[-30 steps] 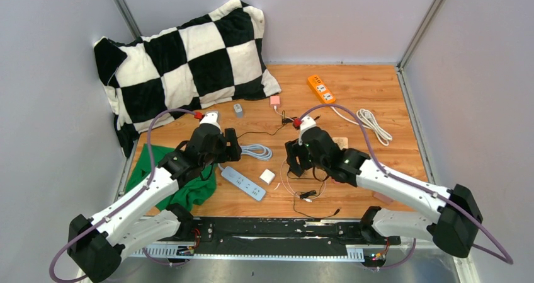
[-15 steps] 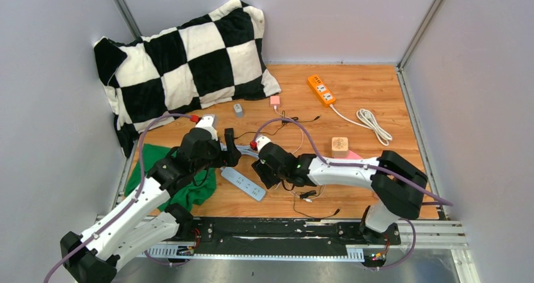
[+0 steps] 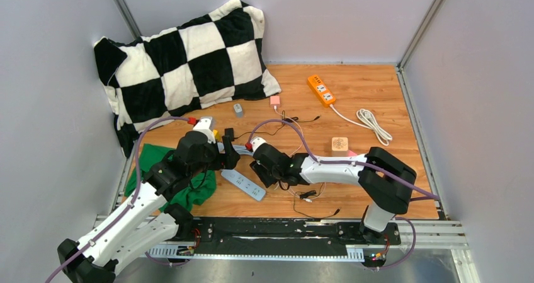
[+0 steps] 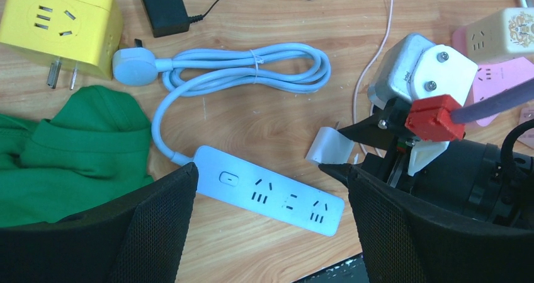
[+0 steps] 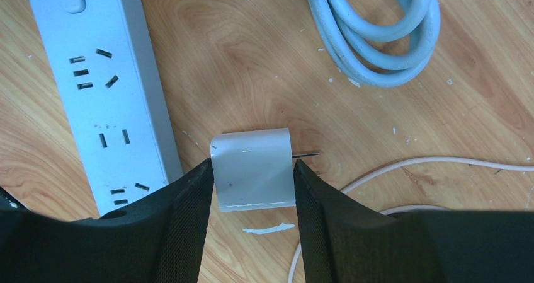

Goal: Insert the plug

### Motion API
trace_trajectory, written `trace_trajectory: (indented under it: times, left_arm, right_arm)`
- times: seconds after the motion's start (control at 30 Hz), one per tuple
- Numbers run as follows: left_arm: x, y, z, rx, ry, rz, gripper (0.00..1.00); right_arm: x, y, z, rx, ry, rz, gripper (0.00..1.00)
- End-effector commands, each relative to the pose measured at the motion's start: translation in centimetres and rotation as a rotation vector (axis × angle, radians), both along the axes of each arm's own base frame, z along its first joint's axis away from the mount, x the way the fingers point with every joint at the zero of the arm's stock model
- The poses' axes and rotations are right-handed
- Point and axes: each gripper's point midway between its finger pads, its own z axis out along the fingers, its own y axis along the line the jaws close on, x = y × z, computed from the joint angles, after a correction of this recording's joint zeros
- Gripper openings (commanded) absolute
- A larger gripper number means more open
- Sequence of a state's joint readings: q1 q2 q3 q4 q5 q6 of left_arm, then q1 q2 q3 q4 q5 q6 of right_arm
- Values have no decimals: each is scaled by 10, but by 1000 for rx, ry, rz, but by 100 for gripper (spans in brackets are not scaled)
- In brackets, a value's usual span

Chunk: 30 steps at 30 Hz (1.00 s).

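Observation:
The white plug (image 5: 252, 160) lies flat on the wooden table, its metal pin pointing right. My right gripper (image 5: 252, 169) has one finger against each side of it, shut on it. A pale blue power strip (image 5: 104, 87) lies just left of the plug, sockets facing up. In the left wrist view the same power strip (image 4: 271, 191) sits below my left gripper (image 4: 271, 176), which hangs open above it, empty. The plug (image 4: 327, 147) shows there between the right arm's black fingertips. From above, both grippers meet over the power strip (image 3: 242, 183).
The strip's coiled blue cable (image 4: 252, 72) lies behind it, with a yellow cube adapter (image 4: 60, 24) and a green cloth (image 4: 63, 157) to the left. A checkered pillow (image 3: 182, 62), an orange power strip (image 3: 321, 88), a wooden block (image 3: 340, 145) and thin wires (image 3: 308, 195) are around.
My right arm swung left and down to the plug beside the power strip, and its fingers narrowed onto the plug. My left gripper shifted slightly nearer, still open.

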<state>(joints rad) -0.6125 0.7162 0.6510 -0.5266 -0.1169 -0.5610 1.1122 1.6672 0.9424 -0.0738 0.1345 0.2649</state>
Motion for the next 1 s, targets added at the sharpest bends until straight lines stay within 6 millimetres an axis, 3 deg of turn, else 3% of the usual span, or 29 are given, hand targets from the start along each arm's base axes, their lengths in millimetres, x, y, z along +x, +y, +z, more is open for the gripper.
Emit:
trace_trajectory:
  times: [0.0, 0.2, 0.37, 0.53, 0.67, 0.8, 0.97]
  left_arm:
    - [-3, 0, -1, -7, 3, -13, 89]
    - [-6, -8, 11, 6, -103, -143, 89]
    - [-9, -19, 36, 15, -256, -286, 90]
    - [-16, -33, 67, -3, -493, -448, 92]
    - [-45, -52, 118, -111, -844, -629, 93]
    - [-62, -56, 130, -79, -1011, -737, 92]
    - [-74, -66, 127, -54, -1050, -873, 92]
  right_arm:
    - [4, -1, 6, -32, -39, -6, 34]
    - [7, -12, 30, 17, -41, -48, 16]
    - [5, -14, 62, 172, 34, -65, 12]
    - [-7, -4, 113, 411, 121, -23, 12]
    - [-12, -1, 155, 629, 188, -6, 11]
    - [-25, 2, 194, 830, 272, 59, 11]
    - [-47, 11, 238, 1006, 356, 174, 11]
